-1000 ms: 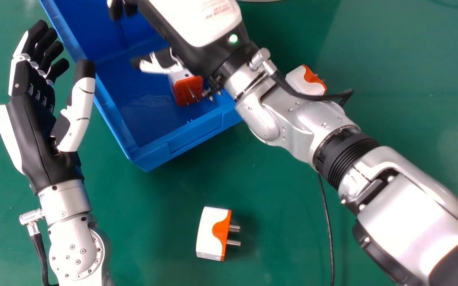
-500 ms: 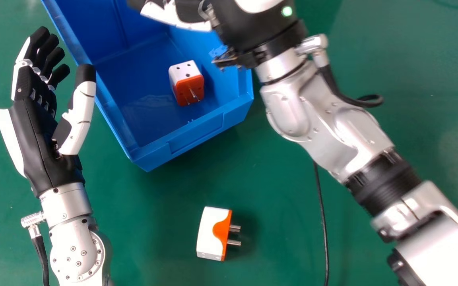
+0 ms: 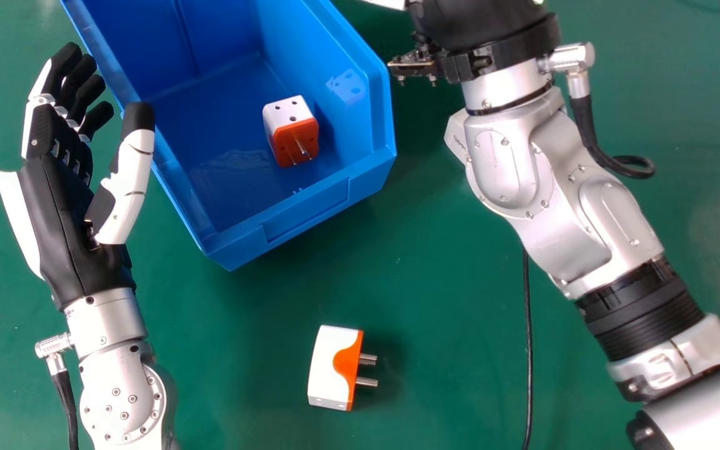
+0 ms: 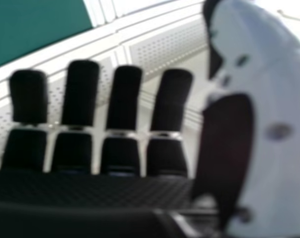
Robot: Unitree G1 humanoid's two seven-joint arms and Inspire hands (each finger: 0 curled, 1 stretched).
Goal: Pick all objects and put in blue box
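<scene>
Swinging out over the box's right wall, the right hand (image 3: pixel 488 22) has left the space above the blue box (image 3: pixel 307 209) and now sits past its far right side, at the head view's top edge. Its fingers (image 4: pixel 80 96) are straight and spread in the right hand view, with nothing between them and the thumb (image 4: pixel 283 163).

With the arm gone from over it, the boxed adapter (image 3: pixel 291 131) lies in plain sight: on the box floor toward the right wall, white with an orange face, its pins pointing toward the near end. It hasn't budged during the withdrawal, so that piece looks done.

Two pieces remain outside. The near adapter (image 3: pixel 332 369) rests where it was on the worktop (image 3: pixel 241 350), well apart from the box, pins facing right. To the right of the box, a white corner of another adapter (image 3: pixel 455 134) has come out from behind the right forearm (image 3: pixel 516 162), which hides the rest of it.

The job seems partway through, and the freed hand looks ready for another pick. Going for the partly hidden piece would probably mean drawing back first, or the wrist might knock it. The left hand (image 3: pixel 60 212) idles left of the box, fingers relaxed.
</scene>
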